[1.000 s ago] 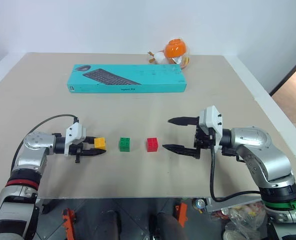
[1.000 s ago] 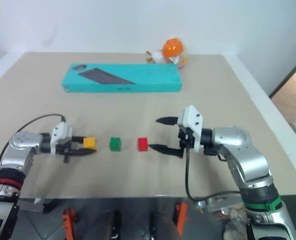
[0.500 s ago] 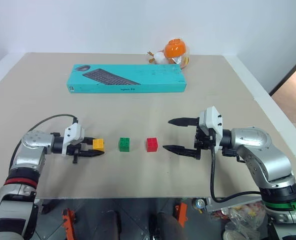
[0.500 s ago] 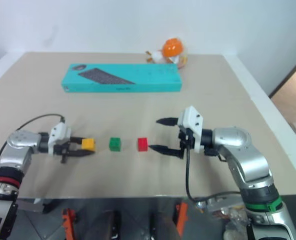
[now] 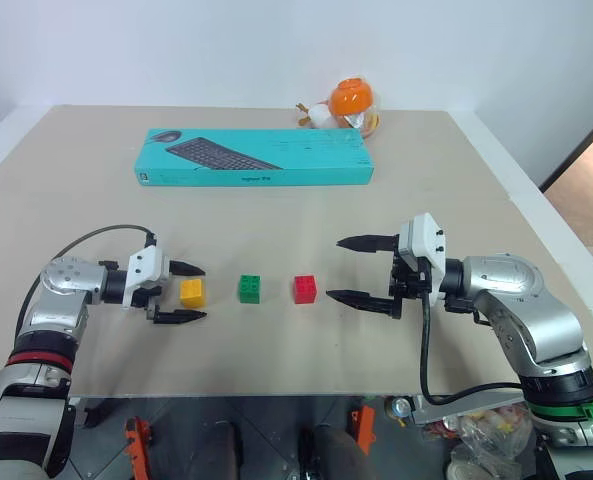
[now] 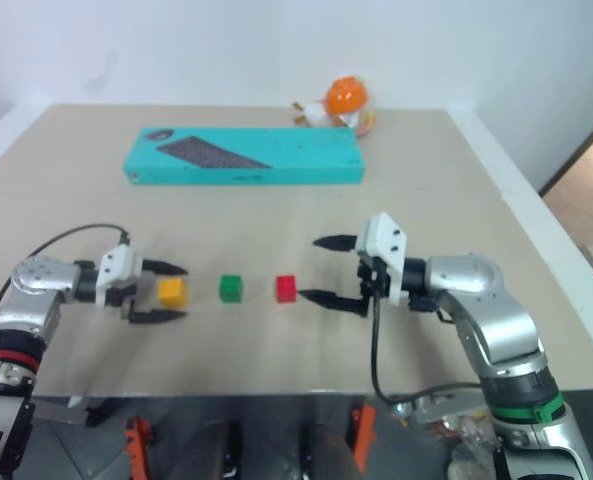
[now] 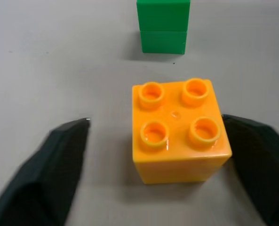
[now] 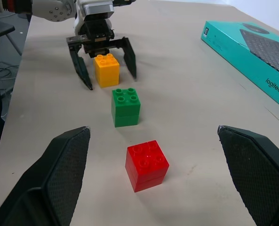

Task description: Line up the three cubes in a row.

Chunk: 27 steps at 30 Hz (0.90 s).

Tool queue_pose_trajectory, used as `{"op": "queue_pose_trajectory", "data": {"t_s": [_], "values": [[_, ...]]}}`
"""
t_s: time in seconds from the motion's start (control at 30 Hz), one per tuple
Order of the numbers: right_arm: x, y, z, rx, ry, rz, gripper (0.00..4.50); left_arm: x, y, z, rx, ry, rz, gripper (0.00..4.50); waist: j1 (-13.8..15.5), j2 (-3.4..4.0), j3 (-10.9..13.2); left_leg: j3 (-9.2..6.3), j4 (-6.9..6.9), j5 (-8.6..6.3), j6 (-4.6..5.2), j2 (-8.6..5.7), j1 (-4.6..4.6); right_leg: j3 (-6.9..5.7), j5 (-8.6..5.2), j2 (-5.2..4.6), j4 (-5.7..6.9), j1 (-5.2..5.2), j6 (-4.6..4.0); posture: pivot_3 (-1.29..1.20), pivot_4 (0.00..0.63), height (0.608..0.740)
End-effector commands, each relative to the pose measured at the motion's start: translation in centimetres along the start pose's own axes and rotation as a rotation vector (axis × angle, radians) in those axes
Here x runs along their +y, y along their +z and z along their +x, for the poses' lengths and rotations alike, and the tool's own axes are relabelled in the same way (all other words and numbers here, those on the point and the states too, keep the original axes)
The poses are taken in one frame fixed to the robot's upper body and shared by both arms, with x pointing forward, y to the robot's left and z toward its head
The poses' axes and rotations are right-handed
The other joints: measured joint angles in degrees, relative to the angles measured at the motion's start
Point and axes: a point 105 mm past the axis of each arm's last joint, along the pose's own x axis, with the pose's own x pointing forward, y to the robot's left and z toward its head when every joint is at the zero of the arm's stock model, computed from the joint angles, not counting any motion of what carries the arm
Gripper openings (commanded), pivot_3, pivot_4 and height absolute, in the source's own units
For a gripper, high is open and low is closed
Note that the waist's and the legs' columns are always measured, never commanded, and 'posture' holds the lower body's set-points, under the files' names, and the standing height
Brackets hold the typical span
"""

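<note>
Three cubes stand in a row on the beige table: a yellow-orange one (image 5: 192,292), a green one (image 5: 249,289) and a red one (image 5: 305,289). My left gripper (image 5: 199,292) is open, pointing right, one black finger on each side of the yellow-orange cube (image 7: 179,129), which rests on the table. In the left wrist view one finger (image 7: 59,160) stands clear of the cube and the other lies close to its side. My right gripper (image 5: 334,268) hovers open just right of the red cube (image 8: 147,165), pointing left, with nothing between its fingers.
A long teal keyboard box (image 5: 254,157) lies across the far middle of the table. A round orange-and-white toy (image 5: 348,103) sits behind it near the back edge. The table's front edge (image 5: 276,392) runs close below the cubes.
My left gripper has opened and let go of the yellow-orange cube, which now rests on the table between its fingers. The right arm has kept still.
</note>
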Motion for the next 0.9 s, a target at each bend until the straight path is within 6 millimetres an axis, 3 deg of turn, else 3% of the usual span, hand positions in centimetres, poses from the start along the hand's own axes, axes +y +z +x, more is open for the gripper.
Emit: {"op": "queue_pose_trajectory", "data": {"t_s": [0.03,0.2,0.33,0.37,0.47,0.67,0.8,0.9], "values": [[-0.1,0.8,0.0,-0.022,-0.001,-0.037,4.50,0.3,1.6,-1.0,-0.018,0.013,0.051,4.47,0.0,0.00,0.0,0.00,0.00,0.00,0.00,0.00,0.00,0.00,0.00,0.00,0.00,0.00,0.00,0.00,0.150,0.740],[-0.1,0.8,-0.2,-0.024,-0.001,-0.036,4.50,-0.3,4.7,-2.8,-0.062,0.022,-0.021,4.47,-0.1,0.00,0.0,-0.12,-0.01,0.00,0.00,0.06,0.00,0.05,0.00,0.04,0.02,-0.03,0.00,0.00,0.150,0.740],[-0.4,1.0,-0.7,-0.031,-0.005,-0.033,4.50,0.6,7.5,-4.3,-0.071,0.090,-0.083,4.47,-0.1,0.00,0.0,-0.16,0.00,0.00,0.00,0.05,0.04,0.01,-0.01,0.03,0.03,0.00,-0.01,0.00,0.150,0.740],[-0.5,1.3,-0.8,-0.044,-0.011,-0.027,4.50,1.2,8.1,-4.5,-0.084,0.122,-0.087,4.47,-0.1,0.01,0.0,-0.17,0.01,0.00,0.00,0.04,0.06,0.01,-0.01,0.02,0.04,0.02,-0.01,0.00,0.150,0.740],[-2.2,2.1,-1.2,-0.083,-0.085,-0.013,4.50,5.4,10.2,-5.2,-0.194,0.372,-0.105,4.47,0.1,0.01,0.0,-0.16,0.10,0.04,0.02,0.00,0.07,-0.07,0.02,-0.01,0.03,0.16,0.04,0.00,0.150,0.740],[-7.3,-1.0,-3.7,-0.033,-0.374,0.021,4.50,9.4,7.4,-5.5,-0.210,0.694,-0.185,4.47,0.0,-0.02,0.0,-0.05,0.15,0.08,0.08,-0.15,0.20,0.17,0.19,-0.12,0.00,0.27,0.25,0.00,0.150,0.740],[-8.8,-2.7,-4.3,0.011,-0.475,0.006,4.50,9.6,5.3,-4.2,-0.153,0.762,-0.175,4.47,0.0,-0.03,0.0,0.13,0.10,0.08,0.08,-0.14,0.06,0.19,0.17,-0.09,0.01,0.09,0.25,0.00,0.150,0.740],[-9.0,-3.5,-4.3,0.016,-0.514,0.016,4.50,9.0,4.7,-3.1,-0.156,0.755,-0.147,4.47,0.0,-0.03,0.0,0.13,0.01,0.07,0.07,-0.13,0.05,0.19,0.15,-0.07,0.01,0.06,0.21,0.00,0.150,0.740]]}}
